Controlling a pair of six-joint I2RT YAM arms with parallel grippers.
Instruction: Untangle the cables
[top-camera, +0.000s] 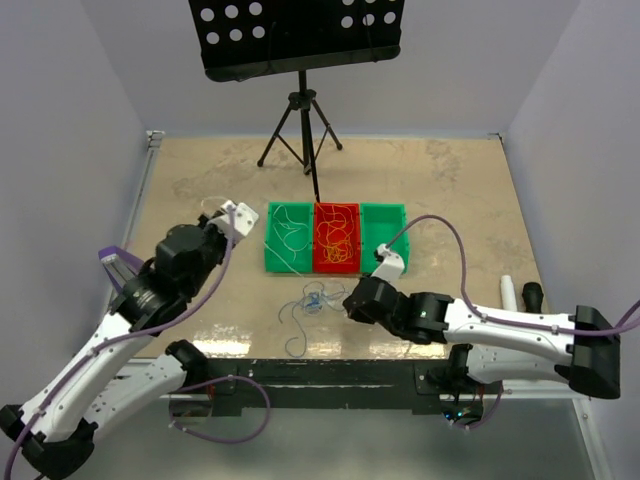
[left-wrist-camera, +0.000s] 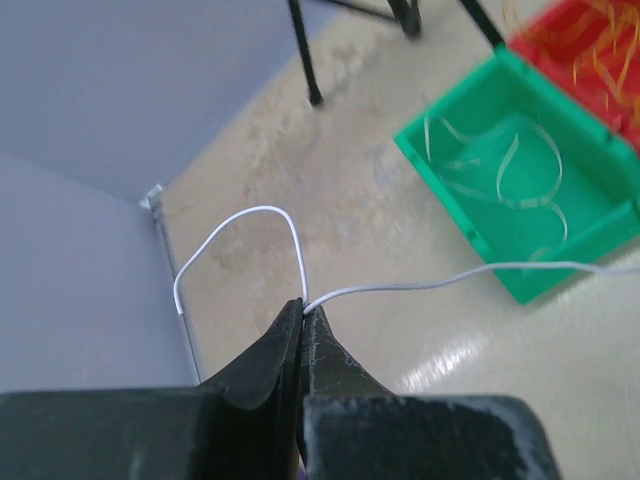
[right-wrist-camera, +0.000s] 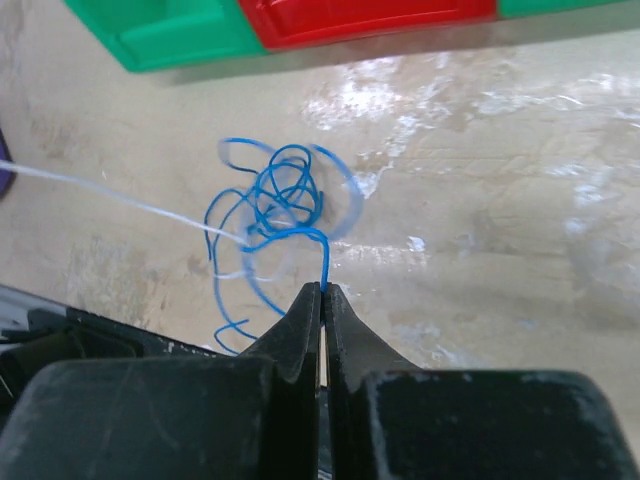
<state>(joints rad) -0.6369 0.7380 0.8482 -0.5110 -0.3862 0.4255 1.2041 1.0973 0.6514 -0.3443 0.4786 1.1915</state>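
White cable (left-wrist-camera: 400, 288) one, blue clump (right-wrist-camera: 283, 195) one

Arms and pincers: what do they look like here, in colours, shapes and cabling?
Both the left arm and right arm have white links and black joint housings, with a purple cable looping alongside each. The left pincer and right pincer have matte black fingers tapering to narrow tips.

counter (top-camera: 450, 190) beige, mottled | blue cable clump (right-wrist-camera: 285, 195) | white cable (left-wrist-camera: 256, 208) | left bin (top-camera: 288, 268) green — white strands (left-wrist-camera: 510, 170) | middle bin (top-camera: 337, 268) red — orange strands (top-camera: 337, 235) | right bin (top-camera: 385, 215) green | jaws black | music stand (top-camera: 300, 35) black, round-hole pattern
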